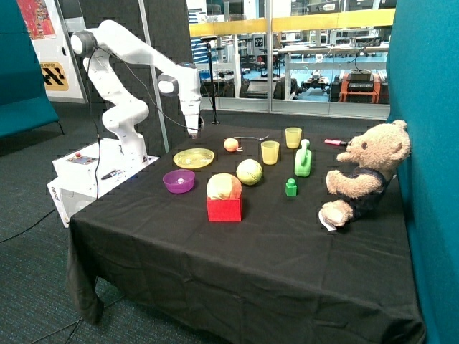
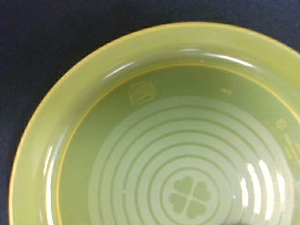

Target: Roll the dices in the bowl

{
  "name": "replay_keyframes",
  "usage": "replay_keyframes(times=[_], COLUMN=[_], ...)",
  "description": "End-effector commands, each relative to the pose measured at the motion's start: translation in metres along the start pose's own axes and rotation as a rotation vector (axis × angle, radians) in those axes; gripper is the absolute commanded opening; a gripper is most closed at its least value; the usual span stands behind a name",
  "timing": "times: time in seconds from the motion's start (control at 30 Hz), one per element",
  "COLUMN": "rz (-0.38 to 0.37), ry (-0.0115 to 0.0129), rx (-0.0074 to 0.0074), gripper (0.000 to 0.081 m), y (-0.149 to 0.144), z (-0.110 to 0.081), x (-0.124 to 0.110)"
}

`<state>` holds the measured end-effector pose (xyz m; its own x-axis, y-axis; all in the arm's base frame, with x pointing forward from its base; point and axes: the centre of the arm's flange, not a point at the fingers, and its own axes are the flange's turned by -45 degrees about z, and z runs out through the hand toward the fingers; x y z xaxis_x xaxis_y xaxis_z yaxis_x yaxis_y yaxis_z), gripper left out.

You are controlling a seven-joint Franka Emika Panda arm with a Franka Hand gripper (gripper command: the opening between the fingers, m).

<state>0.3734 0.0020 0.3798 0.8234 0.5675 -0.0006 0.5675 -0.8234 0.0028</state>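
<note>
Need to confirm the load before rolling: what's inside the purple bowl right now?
In the outside view, the purple bowl holds a tiny whitish piece, likely the dices; their count cannot be told. The near wall hides part of the floor. The claw hangs above the yellow plate.

Bright indoor light; glare streaks on yellow plate (image 2: 154, 140) (wrist view soft)

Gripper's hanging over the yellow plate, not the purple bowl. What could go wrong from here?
1. The gripper hangs above the yellow plate, which fills the wrist view; descending here would probably meet the plate, not the purple bowl.
2. The dice is a tiny whitish speck in the bowl, easily missed.
3. The red box stands close beside the bowl, crowding that side.
</note>
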Motion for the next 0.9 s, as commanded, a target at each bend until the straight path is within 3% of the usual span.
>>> replay_keyframes(times=[0.0, 0.13, 0.2, 0.27, 0.4, 0.87], rz=[-0.073, -0.054, -0.047, -0.041, -0.028, 0.007], ry=[0.0007, 0.0006, 0.0006, 0.0006, 0.0006, 0.0006], rx=[0.0028, 0.0028, 0.0028, 0.0028, 0.0028, 0.0028], gripper=[0.0179, 0.0202, 0.0238, 0.0328, 0.0371, 0.0335], y=[-0.002, 0.007, 0.011, 0.014, 0.016, 0.013], z=[0.016, 0.022, 0.026, 0.03, 0.038, 0.063], x=[-0.008, -0.01, -0.011, -0.012, -0.014, -0.02])
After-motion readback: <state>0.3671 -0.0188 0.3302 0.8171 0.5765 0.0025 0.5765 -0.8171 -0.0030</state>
